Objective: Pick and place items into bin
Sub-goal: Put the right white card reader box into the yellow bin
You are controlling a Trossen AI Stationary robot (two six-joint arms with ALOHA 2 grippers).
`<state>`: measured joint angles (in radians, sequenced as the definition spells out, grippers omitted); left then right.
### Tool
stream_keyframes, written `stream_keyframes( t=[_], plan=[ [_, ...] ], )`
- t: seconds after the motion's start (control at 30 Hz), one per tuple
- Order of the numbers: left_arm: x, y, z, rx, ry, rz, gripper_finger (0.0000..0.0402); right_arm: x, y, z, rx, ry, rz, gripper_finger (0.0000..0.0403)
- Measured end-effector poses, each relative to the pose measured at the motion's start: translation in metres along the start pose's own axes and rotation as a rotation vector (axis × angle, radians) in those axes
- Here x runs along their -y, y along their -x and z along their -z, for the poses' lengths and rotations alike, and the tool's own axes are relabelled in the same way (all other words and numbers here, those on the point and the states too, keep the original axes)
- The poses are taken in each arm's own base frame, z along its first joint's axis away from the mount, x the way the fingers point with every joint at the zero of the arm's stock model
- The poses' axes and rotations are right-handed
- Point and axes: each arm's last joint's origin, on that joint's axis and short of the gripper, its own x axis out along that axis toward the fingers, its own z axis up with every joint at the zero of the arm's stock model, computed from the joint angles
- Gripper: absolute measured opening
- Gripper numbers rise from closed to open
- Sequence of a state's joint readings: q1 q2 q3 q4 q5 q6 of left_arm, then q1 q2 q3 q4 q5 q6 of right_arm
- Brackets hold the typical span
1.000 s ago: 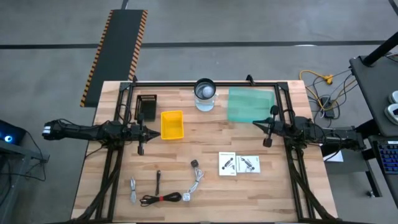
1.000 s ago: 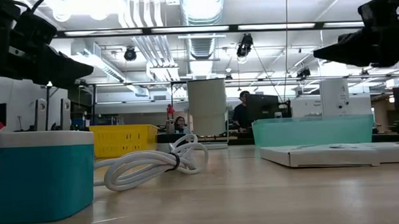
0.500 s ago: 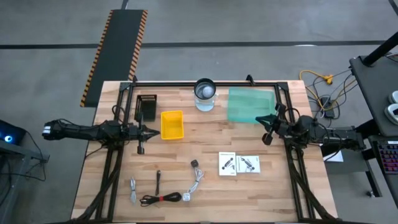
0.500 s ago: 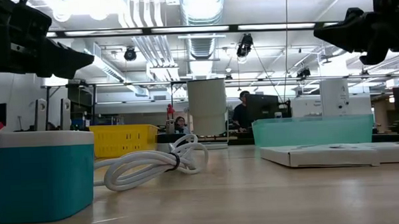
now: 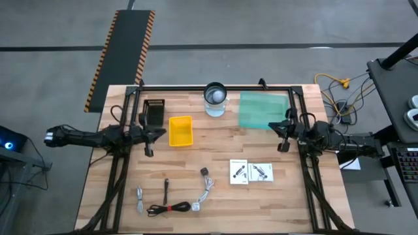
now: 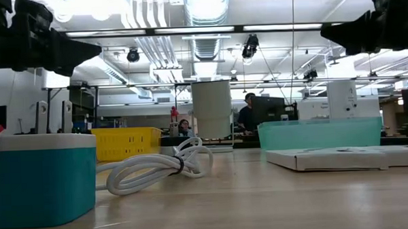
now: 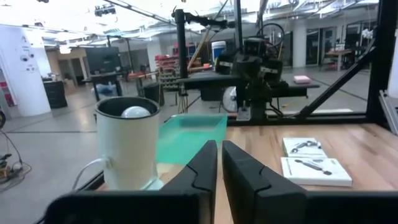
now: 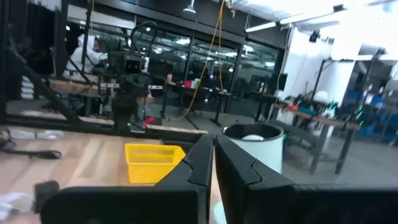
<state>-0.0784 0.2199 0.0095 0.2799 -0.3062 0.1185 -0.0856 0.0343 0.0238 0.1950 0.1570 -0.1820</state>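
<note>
- Since a second ago the left hand has drawn back a little toward its own side of the bench and lifted off the spot beside the yellow bin; the right hand has tilted up and risen a little near the green tray. None of the items has shifted.
- Left hand: fingers pressed together, nothing between them, hanging above the bench just left of the yellow bin. Its wrist view shows the two dark fingers nearly touching.
- Right hand: fingers likewise closed and empty, above the bench at the green tray's right front corner. Its wrist view shows the fingers together.
- The two white cards lie side by side, flat, on the front right part of the bench, well apart from the bin.
- The grey and white cable curls at front centre; it also shows in the low view as a white loop.
- The black cable coil with a red tie lies at the front edge, just beside the cable's end.
- The small black stick lies just above the coil; a thin pale cable lies to its left.
- A white cylinder stands at the back between bin and tray, and a black holder stands left of the bin.
</note>
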Motion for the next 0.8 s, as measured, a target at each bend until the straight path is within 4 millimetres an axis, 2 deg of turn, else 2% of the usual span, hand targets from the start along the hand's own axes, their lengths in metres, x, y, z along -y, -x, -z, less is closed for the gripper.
stream_keyframes(
  t=[0.13, 0.23, 0.4, 0.5, 0.63, 0.8],
  plan=[
    [0.000, -0.001, -0.002, 0.016, 0.009, -0.002, 0.0042, -0.001, -0.002, 0.004, -0.039, -0.029, -0.007, 0.0016],
    [0.001, -0.003, -0.003, 0.030, 0.016, -0.004, 0.0083, -0.002, -0.004, 0.006, -0.065, -0.051, -0.011, 0.0035],
    [0.003, -0.008, -0.006, 0.054, 0.015, 0.027, 0.0172, -0.004, -0.009, 0.013, -0.142, -0.047, -0.022, 0.0097],
    [0.003, -0.010, -0.011, 0.114, 0.032, 0.024, 0.0210, -0.005, -0.013, 0.014, -0.142, -0.049, -0.031, 0.0141],
    [0.004, -0.014, -0.016, 0.174, 0.051, 0.017, 0.0231, -0.006, -0.019, 0.003, -0.098, -0.074, -0.091, 0.0184],
    [0.005, -0.018, -0.018, 0.208, 0.060, 0.012, 0.0234, -0.009, -0.027, -0.020, -0.063, -0.098, -0.238, 0.0206]
  ],
)
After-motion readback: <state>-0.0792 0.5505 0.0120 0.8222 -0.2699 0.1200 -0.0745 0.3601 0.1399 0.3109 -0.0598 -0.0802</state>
